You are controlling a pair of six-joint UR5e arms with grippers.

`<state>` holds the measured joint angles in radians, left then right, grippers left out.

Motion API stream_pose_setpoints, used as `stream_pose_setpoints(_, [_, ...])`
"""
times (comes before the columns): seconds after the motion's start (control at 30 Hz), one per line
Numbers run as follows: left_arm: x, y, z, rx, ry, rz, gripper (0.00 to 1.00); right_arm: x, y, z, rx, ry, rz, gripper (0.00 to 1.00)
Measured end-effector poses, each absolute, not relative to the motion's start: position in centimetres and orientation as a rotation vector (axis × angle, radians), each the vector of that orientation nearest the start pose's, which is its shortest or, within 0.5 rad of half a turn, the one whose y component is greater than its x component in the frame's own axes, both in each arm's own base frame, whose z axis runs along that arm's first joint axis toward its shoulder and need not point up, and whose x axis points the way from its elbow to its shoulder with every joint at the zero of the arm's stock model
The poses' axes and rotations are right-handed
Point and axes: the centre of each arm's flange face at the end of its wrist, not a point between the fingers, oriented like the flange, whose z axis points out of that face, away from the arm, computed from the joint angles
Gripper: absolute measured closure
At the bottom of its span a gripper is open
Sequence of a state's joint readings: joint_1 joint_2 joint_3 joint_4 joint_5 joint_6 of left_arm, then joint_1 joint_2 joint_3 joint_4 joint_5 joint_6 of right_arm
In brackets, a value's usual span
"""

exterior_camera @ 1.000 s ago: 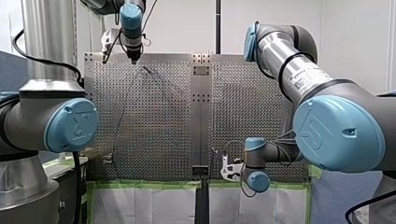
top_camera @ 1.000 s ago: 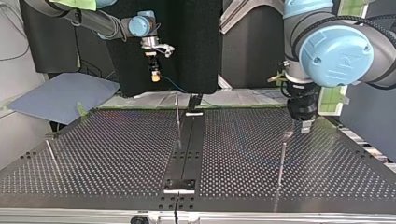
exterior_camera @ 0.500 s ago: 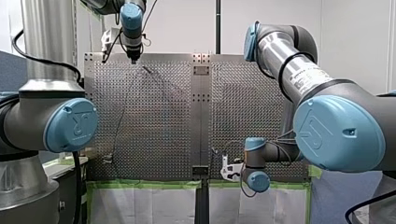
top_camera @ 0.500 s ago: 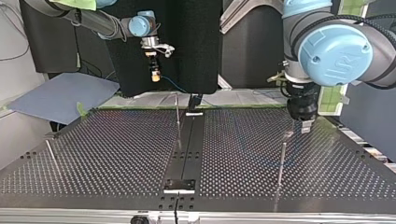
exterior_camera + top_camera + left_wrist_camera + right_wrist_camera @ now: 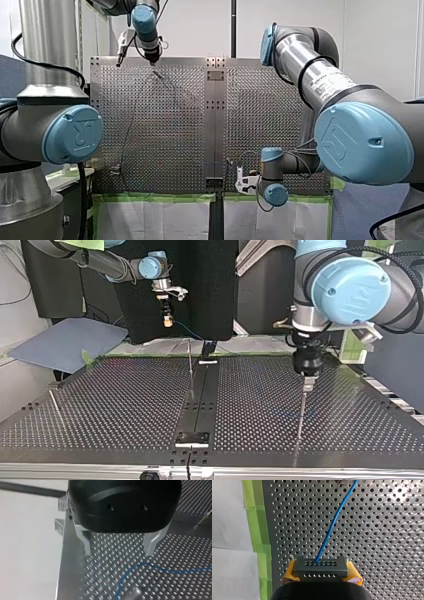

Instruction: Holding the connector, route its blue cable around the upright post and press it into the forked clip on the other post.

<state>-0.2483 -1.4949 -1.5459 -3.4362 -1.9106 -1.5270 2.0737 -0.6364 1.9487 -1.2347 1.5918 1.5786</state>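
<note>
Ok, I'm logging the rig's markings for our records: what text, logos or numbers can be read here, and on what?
On my right arm's forearm, the strip label: dark lettering, too small and blurred to read.
On the blue joint caps: an embossed logo on each, not legible as letters.
On the connector, blue cable and perforated table: none.

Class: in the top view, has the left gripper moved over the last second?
Yes. My left gripper has shifted toward the view's left, from beside the thin post to above its top.
</note>
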Motion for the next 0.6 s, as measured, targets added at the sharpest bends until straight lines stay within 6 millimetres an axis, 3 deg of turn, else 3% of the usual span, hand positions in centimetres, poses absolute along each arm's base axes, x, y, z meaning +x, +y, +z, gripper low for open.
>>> stream_pose_setpoints(0.3, [40.7,-23.2,49.3,0.091,1.725,0.197,0.0,37.8,-40.2,-7.1,1.649,-0.979,1.519,1.0])
stream_pose_setpoints(0.6, [42.5,-27.1,49.1,0.143,1.663,0.247,0.0,37.9,-40.1,-7.1,1.654,-0.979,1.519,1.0])
